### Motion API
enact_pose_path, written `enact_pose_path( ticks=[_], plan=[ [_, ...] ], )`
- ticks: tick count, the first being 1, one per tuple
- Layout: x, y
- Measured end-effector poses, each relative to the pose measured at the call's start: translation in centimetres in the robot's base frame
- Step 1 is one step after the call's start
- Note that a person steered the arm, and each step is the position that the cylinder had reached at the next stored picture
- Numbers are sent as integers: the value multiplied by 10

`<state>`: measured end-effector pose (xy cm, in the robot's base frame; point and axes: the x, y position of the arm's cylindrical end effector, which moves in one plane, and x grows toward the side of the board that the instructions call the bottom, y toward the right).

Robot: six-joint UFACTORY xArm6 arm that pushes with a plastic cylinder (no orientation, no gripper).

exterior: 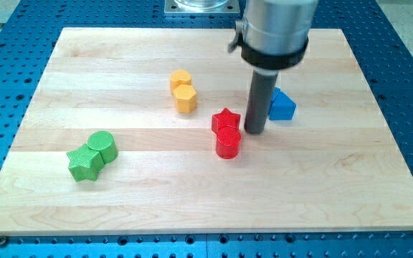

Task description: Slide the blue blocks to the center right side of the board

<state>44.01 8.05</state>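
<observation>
A blue block point(283, 106) lies right of the board's middle; the rod hides its left part, so its shape is unclear. A second blue block, a triangular one, sits right beside it. My tip point(255, 131) rests on the board just left of and slightly below the blue blocks, very close to them or touching them. A red star block point(225, 120) sits just left of the tip, with a red cylinder point(228, 142) touching it below.
A yellow hexagonal block and a yellow heart-shaped block sit together up and left of the middle. A green star point(83, 162) and a green cylinder point(102, 146) touch at the lower left. The wooden board point(350, 186) lies on a blue perforated table.
</observation>
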Motion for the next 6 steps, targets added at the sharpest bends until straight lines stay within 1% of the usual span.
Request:
enact_pose_path(
  ticks=[1, 2, 4, 5, 6],
  plan=[
    [-22, 0],
    [-28, -8],
    [-56, -32],
    [-77, -18],
    [-44, -3]
  ],
)
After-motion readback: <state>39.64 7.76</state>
